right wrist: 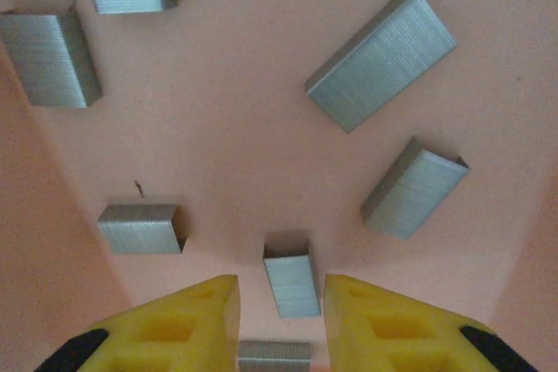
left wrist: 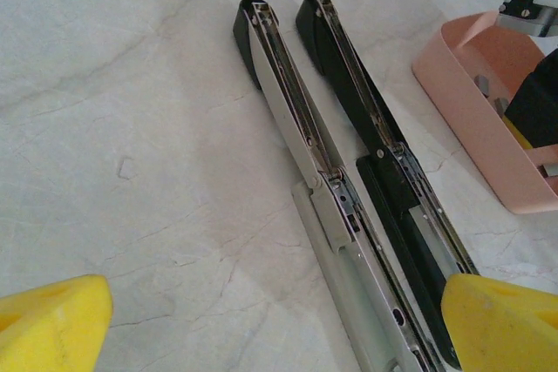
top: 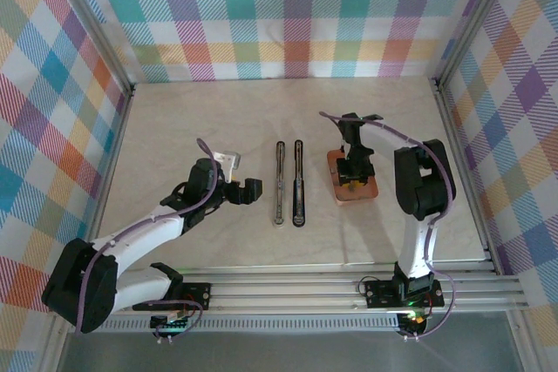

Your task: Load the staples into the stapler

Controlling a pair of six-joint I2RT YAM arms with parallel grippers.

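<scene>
Staple strip lies untouched in the tray between the slightly parted fingers of the right end effector; left end effector gapes wide.

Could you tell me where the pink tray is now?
Top view: the pink tray sits right of centre, beside the black stapler, under the right gripper.

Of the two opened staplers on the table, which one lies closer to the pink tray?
The black stapler, on the side toward the pink tray; the white stapler lies parallel beyond it, farther from the tray.
</scene>
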